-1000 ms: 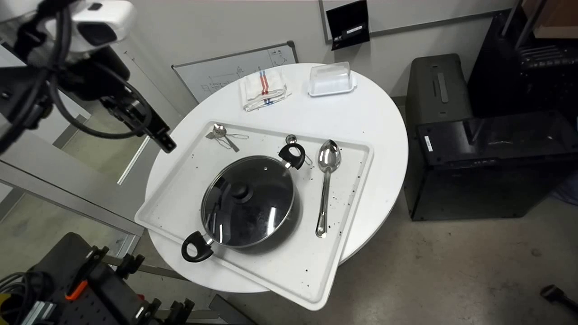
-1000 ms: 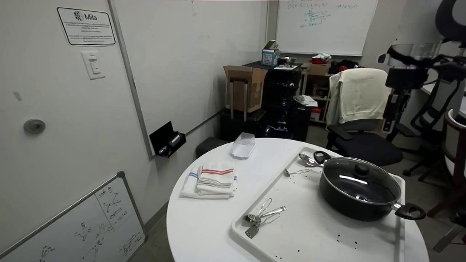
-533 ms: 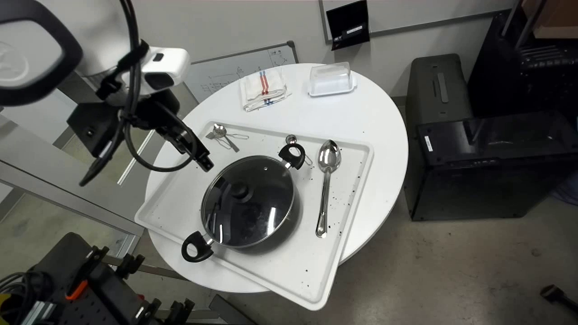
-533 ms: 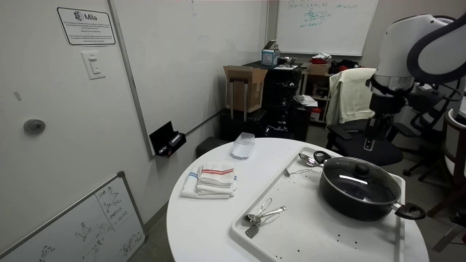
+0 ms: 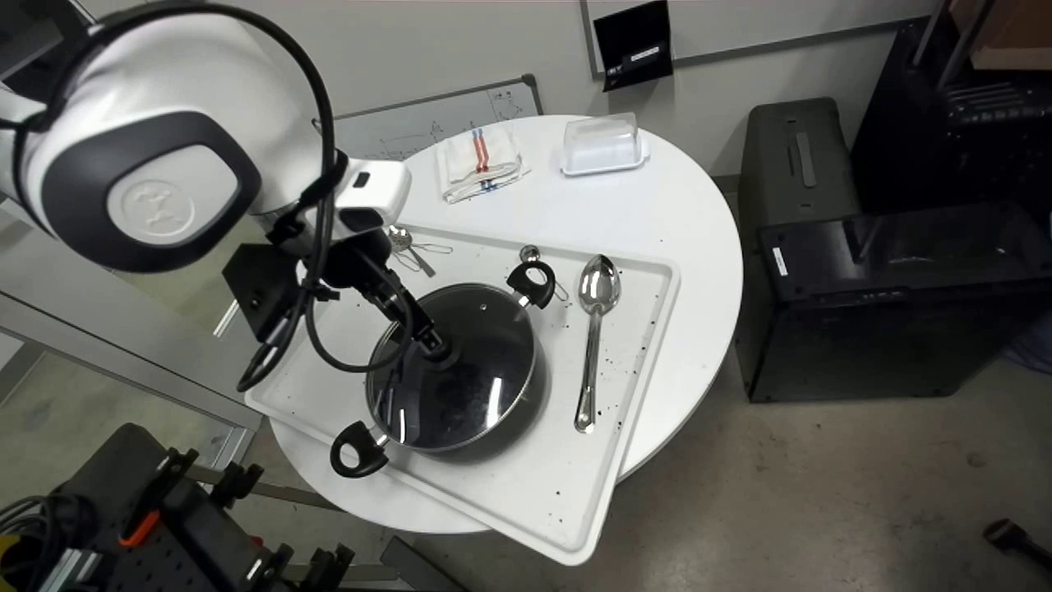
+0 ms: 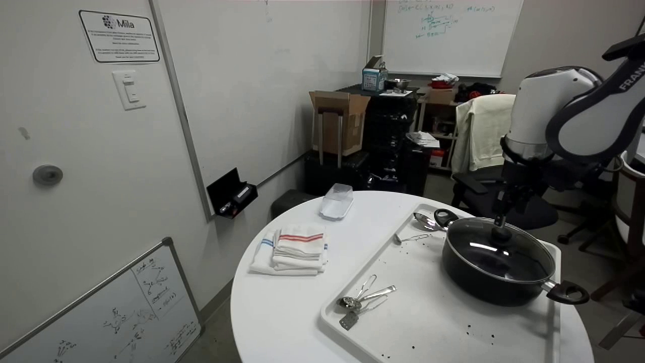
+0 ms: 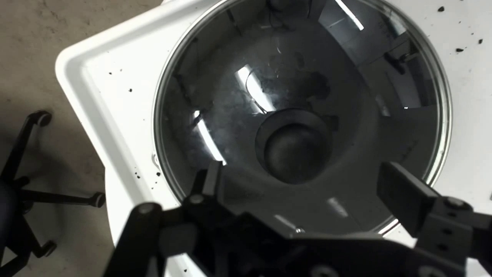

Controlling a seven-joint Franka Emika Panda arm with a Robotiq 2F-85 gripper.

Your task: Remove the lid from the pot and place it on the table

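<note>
The glass lid (image 5: 493,362) with a dark centre knob sits on the black pot (image 5: 532,411), also seen in an exterior view as lid (image 6: 519,262) and pot (image 6: 478,285). The pot stands on a white tray on the round white table (image 5: 690,214), which also shows in an exterior view (image 6: 282,312). My gripper (image 5: 431,341) is just above the knob, as an exterior view also shows (image 6: 499,222). In the wrist view my gripper (image 7: 301,165) is open, its fingers wide apart, with the lid (image 7: 365,146) below and the knob between and slightly beyond the fingertips. Contact with the knob cannot be told.
The tray (image 5: 329,370) also holds a large metal spoon (image 5: 593,329) and several small utensils (image 5: 403,242). Folded towels (image 5: 481,160) and a butter dish (image 5: 604,148) sit at the table's far side. The pot's loop handles (image 5: 359,450) stick out over the tray.
My arm has swung in from beside the table and come down over the pot, bringing the gripper to the lid's knob. The lid and pot have not moved.
</note>
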